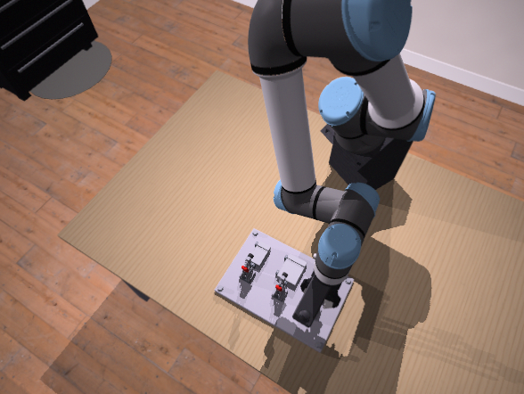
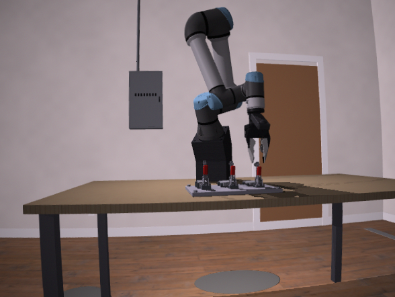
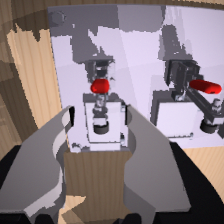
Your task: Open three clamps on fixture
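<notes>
The gripper (image 2: 257, 160) hangs above the right end of the grey fixture plate (image 2: 198, 192), its 2 fingers (image 2: 251, 151) pointing down and standing partly apart with nothing between them. Their tips sit a little higher than the top of the right clamp (image 2: 258, 175), without touching it. The fixture lies flat on the bench (image 2: 141, 196), close in front of the arm's dark pedestal (image 2: 211, 151). On the plate 3 toggle clamps stand in a row, each with a red handle grip: the left clamp (image 2: 205, 176), the middle clamp (image 2: 232, 175) and the right one, all with handles upright in the exterior view. In the wrist view the clamp below the gripper (image 3: 100, 130) shows between the 2 grey fingers, its red grip (image 3: 100, 86) just beyond the fingertips, and a neighbouring clamp (image 3: 192, 85) lies off to the right with its red grip (image 3: 207, 88) pointing sideways. From the top view, pale square parts (image 1: 294, 269) sit on the plate behind 2 of the clamps, and the arm's wrist hides the 3rd. A grey wall box (image 2: 146, 99) and a brown door (image 2: 289, 134) stand behind the bench.
</notes>
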Controlling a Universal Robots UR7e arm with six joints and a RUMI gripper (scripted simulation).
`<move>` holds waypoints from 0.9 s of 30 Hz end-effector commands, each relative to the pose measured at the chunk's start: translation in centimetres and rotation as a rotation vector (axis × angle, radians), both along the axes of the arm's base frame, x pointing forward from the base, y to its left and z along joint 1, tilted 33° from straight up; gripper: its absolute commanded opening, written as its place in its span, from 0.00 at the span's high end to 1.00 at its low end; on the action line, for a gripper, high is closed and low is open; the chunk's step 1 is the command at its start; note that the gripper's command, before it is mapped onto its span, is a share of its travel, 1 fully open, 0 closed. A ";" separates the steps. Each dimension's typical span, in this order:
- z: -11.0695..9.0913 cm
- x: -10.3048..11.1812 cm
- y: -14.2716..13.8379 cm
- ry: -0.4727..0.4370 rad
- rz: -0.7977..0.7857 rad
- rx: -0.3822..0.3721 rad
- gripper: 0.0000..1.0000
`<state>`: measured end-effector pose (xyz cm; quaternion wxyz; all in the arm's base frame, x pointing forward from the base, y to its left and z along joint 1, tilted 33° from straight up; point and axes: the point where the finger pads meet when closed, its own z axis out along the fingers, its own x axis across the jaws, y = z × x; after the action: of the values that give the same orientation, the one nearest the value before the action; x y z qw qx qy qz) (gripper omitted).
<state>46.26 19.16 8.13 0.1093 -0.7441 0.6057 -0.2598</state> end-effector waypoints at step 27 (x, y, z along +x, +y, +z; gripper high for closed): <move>1.7 -0.7 0.4 -0.006 0.001 0.001 0.72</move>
<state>45.86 19.29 8.77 0.1096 -0.7441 0.6056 -0.2600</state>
